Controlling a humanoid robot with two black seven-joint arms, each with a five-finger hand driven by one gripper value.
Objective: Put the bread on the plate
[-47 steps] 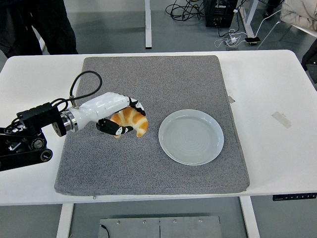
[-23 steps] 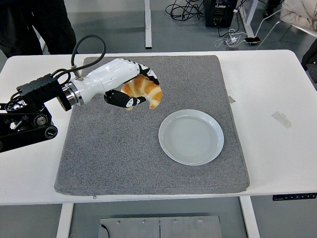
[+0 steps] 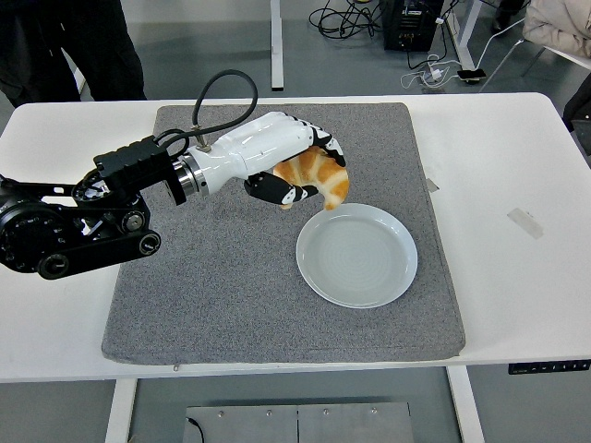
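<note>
A: Bread [image 3: 317,173], a croissant, sits in the left hand [image 3: 294,166], raised off the grey mat [image 3: 277,305]. Fingers [image 3: 277,191] curl under and over it, so the hand is gripping the croissant. Only 1 hand in view; no right arm anywhere.

B: Where is it relative to the plate [image 3: 356,255]?

A: Up and left of it. In the picture the croissant's lower tip lands just at the plate's far-left rim, but it looks airborne, not touching. The plate centre lies to the right and toward the near table edge from the hand.

B: Long axis?

A: Curved, running roughly from upper left down to lower right, one tip pointing at the plate. The orange end sticks out past the fingers on the plate side.

B: So what does the next move turn on?

A: My read: carry it a bit further right and nearer, then lower. It is not over the middle of the plate yet, and letting go here could drop it on the rim or the mat.

B: Anything else around?

A: White table [image 3: 517,166] under the mat, a strip of tape [image 3: 524,222] on its right side, a person's dark legs [image 3: 74,46] at the top left, cables [image 3: 351,17] on the floor beyond.
</note>
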